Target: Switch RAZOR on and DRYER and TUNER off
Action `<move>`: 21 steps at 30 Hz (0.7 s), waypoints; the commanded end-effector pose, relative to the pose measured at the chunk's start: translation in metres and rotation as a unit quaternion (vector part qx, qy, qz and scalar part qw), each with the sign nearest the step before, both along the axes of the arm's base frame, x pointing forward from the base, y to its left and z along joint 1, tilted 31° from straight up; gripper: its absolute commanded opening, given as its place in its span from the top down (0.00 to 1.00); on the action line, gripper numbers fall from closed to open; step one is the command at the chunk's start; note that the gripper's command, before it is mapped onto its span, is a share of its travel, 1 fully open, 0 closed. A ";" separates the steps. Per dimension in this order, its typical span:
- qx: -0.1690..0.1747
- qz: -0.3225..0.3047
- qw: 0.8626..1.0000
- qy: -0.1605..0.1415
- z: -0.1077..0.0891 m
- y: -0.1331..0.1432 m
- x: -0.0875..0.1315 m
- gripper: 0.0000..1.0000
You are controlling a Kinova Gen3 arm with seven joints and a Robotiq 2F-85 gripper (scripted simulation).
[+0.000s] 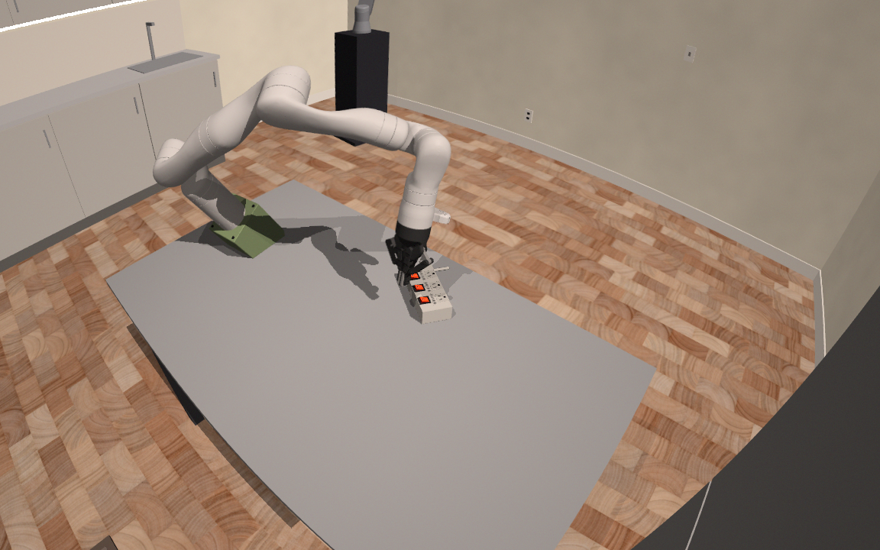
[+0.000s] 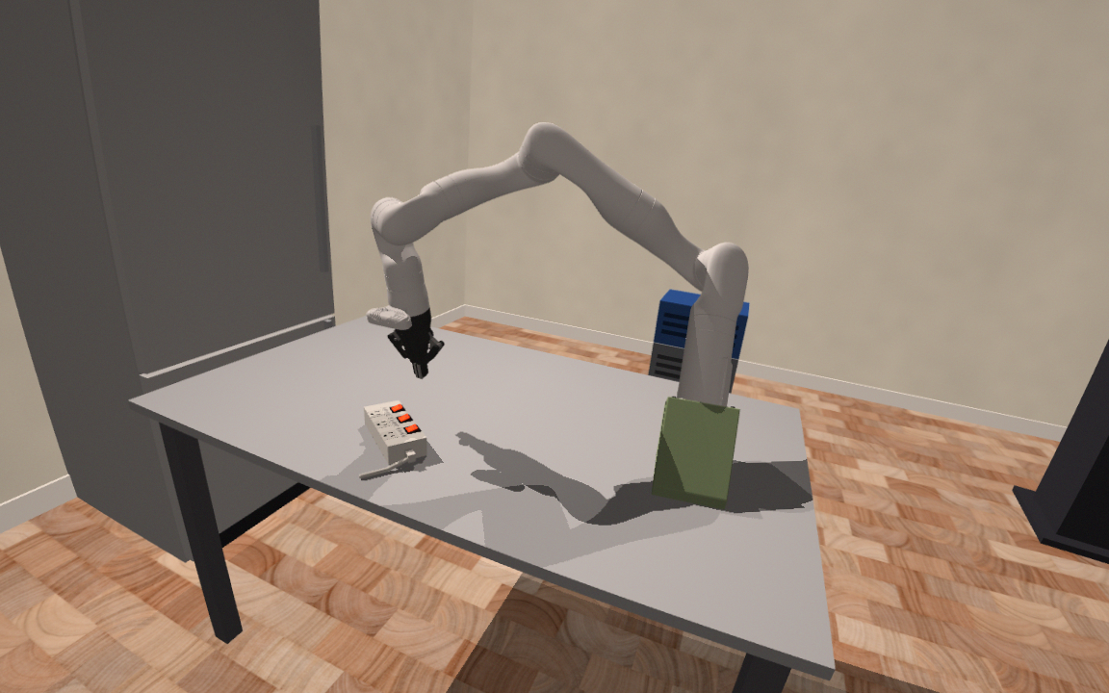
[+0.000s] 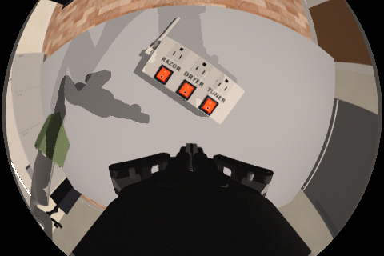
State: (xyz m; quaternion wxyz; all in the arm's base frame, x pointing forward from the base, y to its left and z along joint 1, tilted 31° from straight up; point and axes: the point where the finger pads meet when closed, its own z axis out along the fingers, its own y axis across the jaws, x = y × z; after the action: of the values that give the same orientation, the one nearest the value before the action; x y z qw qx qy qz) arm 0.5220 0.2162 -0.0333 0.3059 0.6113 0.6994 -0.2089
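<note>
A cream power strip (image 1: pixel 427 296) lies face up on the grey table, and it also shows in the exterior view (image 2: pixel 396 428) and in the wrist view (image 3: pixel 189 80). Its three rocker switches, labelled RAZOR (image 3: pixel 163 75), DRYER (image 3: pixel 186 90) and TUNER (image 3: pixel 208 105), all glow orange-red. A short grey cord stub (image 2: pixel 386 468) sticks out of the RAZOR end. My gripper (image 2: pixel 420 371) (image 3: pixel 191 150) is shut and empty. It hangs above the table, off the strip's switch side, clear of the strip.
The arm's green base (image 2: pixel 696 449) is mounted on the table's far side. A tall grey cabinet (image 2: pixel 153 172) stands beside the table. The strip lies near the table's edge (image 2: pixel 283 470).
</note>
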 end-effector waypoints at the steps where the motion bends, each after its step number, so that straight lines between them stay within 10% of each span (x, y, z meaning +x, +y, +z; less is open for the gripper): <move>1: 0.001 0.001 1.000 -0.001 0.002 0.002 0.001 1.00; 21: 0.001 0.001 1.000 -0.001 0.005 0.004 0.000 1.00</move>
State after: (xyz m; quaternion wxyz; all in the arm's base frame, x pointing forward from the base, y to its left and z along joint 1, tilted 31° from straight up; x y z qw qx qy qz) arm 0.5215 0.2187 -0.0292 0.3061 0.6113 0.6995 -0.2080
